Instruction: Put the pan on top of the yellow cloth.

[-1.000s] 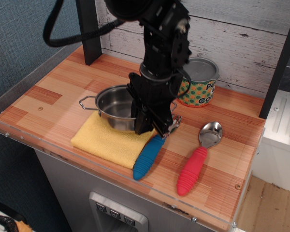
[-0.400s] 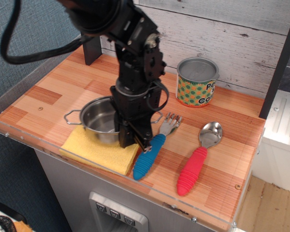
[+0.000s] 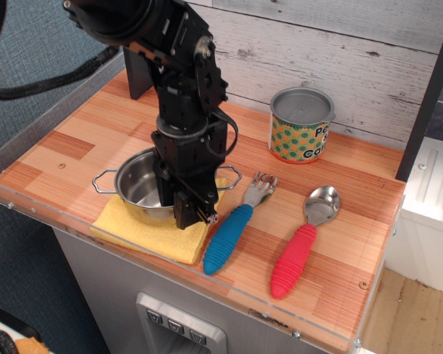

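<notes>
Wooden table [image 3: 81,140] is holding the yellow cloth [image 3: 144,232] — the pan [image 3: 139,186] is sitting on it, and the gripper [image 3: 188,214] is pinching its rim.

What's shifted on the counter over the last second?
The tool, at the pan's right rim, moved left toward the counter's edge, taking the pan and the yellow cloth beneath it along; the fork's tines are uncovered now. Fork, spoon and can stayed put.

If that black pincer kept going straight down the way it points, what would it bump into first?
Probably the yellow terry cloth just below the pincer, beside the shiny steel pan; depth is hard to judge.
</notes>
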You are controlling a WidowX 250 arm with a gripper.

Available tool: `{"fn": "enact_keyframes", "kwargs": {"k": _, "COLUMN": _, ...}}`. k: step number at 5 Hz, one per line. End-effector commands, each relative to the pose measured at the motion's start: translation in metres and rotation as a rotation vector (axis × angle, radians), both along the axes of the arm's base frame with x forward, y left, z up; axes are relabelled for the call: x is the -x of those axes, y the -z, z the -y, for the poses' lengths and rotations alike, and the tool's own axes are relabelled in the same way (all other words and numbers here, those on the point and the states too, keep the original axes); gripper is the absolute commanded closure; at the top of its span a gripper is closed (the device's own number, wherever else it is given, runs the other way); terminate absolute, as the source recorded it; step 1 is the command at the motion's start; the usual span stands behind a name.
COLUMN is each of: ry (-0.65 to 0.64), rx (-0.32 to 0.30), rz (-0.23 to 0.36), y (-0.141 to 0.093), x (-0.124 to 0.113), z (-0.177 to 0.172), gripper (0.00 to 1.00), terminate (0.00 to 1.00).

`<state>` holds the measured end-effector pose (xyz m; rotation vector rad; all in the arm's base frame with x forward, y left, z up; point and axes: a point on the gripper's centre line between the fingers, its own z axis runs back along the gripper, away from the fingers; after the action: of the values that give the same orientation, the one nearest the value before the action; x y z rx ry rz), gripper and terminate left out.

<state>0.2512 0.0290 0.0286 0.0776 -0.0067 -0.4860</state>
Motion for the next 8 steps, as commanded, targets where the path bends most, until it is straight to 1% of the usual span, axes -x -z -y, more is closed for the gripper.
{"fn": "enact_keyframes", "kwargs": {"k": 1, "ry": -0.014, "rx": 0.026, "rz": 0.090, "y": -0.046, "x": -0.018, "z": -0.006, "gripper": 0.00, "terminate": 0.00}}
{"fn": "enact_keyframes", "kwargs": {"k": 2, "ry": -0.048, "rx": 0.046, "rz": 0.104, "y": -0.065, "x": -0.023, "z": -0.006, "gripper": 0.00, "terminate": 0.00}}
{"fn": "enact_keyframes", "kwargs": {"k": 3, "ry": -0.077, "rx": 0.077, "rz": 0.132, "y": -0.074, "x": -0.036, "z": -0.006, "gripper": 0.00, "terminate": 0.00}}
{"fn": "enact_keyframes", "kwargs": {"k": 4, "ry": -0.177, "rx": 0.088, "rz": 0.170, "y": -0.080, "x": -0.050, "z": -0.010, "gripper": 0.00, "terminate": 0.00}}
{"fn": "enact_keyframes", "kwargs": {"k": 5, "ry": -0.355, "rx": 0.135, "rz": 0.227, "y": -0.089, "x": -0.062, "z": -0.017, "gripper": 0.00, "terminate": 0.00}}
{"fn": "enact_keyframes", "kwargs": {"k": 6, "ry": -0.468, "rx": 0.169, "rz": 0.266, "y": -0.095, "x": -0.070, "z": -0.023, "gripper": 0.00, "terminate": 0.00}}
{"fn": "enact_keyframes", "kwargs": {"k": 7, "ry": -0.590, "rx": 0.164, "rz": 0.284, "y": -0.100, "x": -0.083, "z": -0.027, "gripper": 0.00, "terminate": 0.00}}
{"fn": "enact_keyframes", "kwargs": {"k": 8, "ry": -0.638, "rx": 0.252, "rz": 0.324, "y": -0.100, "x": -0.085, "z": -0.029, "gripper": 0.00, "terminate": 0.00}}
